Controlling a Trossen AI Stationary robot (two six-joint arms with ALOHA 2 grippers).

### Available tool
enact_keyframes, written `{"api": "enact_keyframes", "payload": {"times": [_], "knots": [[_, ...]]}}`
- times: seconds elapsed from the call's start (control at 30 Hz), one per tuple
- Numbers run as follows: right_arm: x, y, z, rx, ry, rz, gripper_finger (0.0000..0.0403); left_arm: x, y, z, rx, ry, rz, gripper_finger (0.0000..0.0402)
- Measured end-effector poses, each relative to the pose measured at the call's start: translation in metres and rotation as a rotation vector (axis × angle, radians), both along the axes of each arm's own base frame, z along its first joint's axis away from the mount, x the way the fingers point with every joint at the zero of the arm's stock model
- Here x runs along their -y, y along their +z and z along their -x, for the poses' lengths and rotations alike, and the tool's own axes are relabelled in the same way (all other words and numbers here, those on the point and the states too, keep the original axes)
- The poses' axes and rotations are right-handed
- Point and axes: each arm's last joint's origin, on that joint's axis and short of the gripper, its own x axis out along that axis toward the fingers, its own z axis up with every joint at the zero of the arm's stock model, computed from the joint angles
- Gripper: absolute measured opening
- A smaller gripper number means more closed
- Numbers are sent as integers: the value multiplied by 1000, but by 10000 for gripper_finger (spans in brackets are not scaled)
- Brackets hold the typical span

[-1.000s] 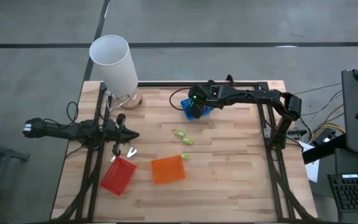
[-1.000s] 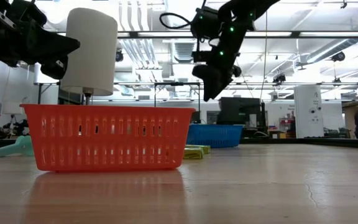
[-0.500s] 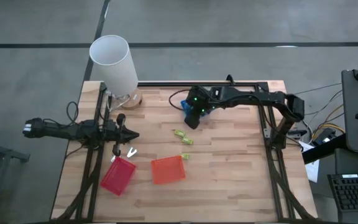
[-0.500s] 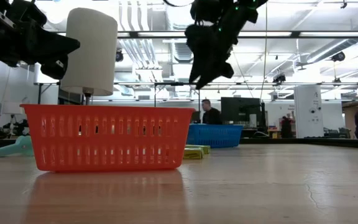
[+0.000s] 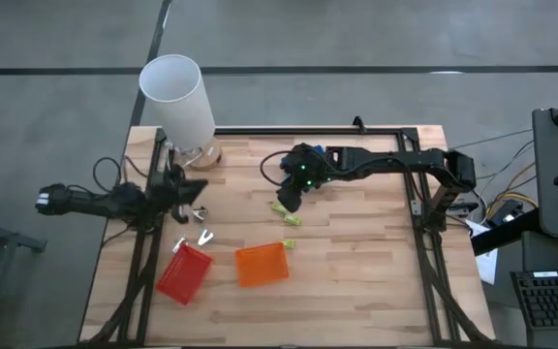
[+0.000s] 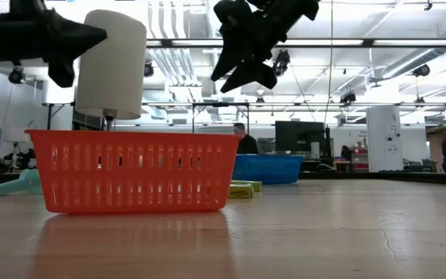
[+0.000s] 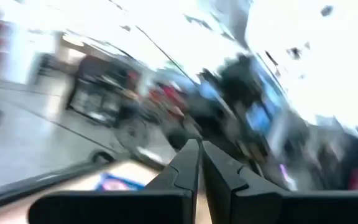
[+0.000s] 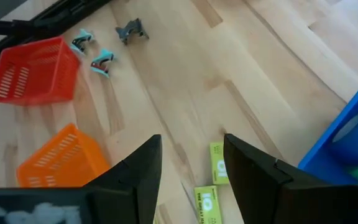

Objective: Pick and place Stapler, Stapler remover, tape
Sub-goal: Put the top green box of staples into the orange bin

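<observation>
The right gripper (image 5: 286, 197) hangs above the middle of the bench (image 5: 356, 281), fingers parted with nothing between them, tipped down toward two small yellow-green boxes (image 8: 214, 182) lying on the wood just below it; I take them for staple boxes, though the lettering is too small to read. That posture looks like a line-up for a pick. The blue bin (image 8: 347, 134) sits just behind it toward the far edge, with a blue roll of tape (image 8: 355, 138) resting inside, so some sorting seems done. The left gripper (image 5: 194, 190) is held off the bench near the left edge, fingers pressed together and carrying nothing, probably just keeping clear. Below it, near that same edge, lie two teal staple removers (image 8: 94, 53) and a grey one (image 8: 131, 30), loose on the wood beside the red bin (image 5: 184, 273). The orange bin (image 5: 262, 264) stands toward the near edge, centre. A white cylinder (image 5: 175, 97) stands at the far left corner. I cannot pick out a stapler.
</observation>
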Motion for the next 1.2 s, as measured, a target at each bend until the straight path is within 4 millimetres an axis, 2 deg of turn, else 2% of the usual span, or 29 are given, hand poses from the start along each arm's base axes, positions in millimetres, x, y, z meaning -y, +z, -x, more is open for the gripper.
{"api": "enact_keyframes", "payload": {"times": [0.17, 0.57, 0.77, 1.0, 1.2], "knots": [[-5, 0, -1, 4, 8, -3, 164, -5, 8, 5, 150, 129, 182, 23], [-10, 0, -2, 7, 31, 10, 148, -7, 7, 5, 240, 126, 370, 23], [-12, 0, -2, 7, 52, 5, 139, -5, 6, 3, 282, 46, 477, 23], [-23, 4, 0, 11, 129, 21, 107, 0, 22, -10, 154, -102, 449, 23], [-24, 4, 0, 20, 213, 26, 26, 2, 34, -30, -142, -47, 421, 23]]}}
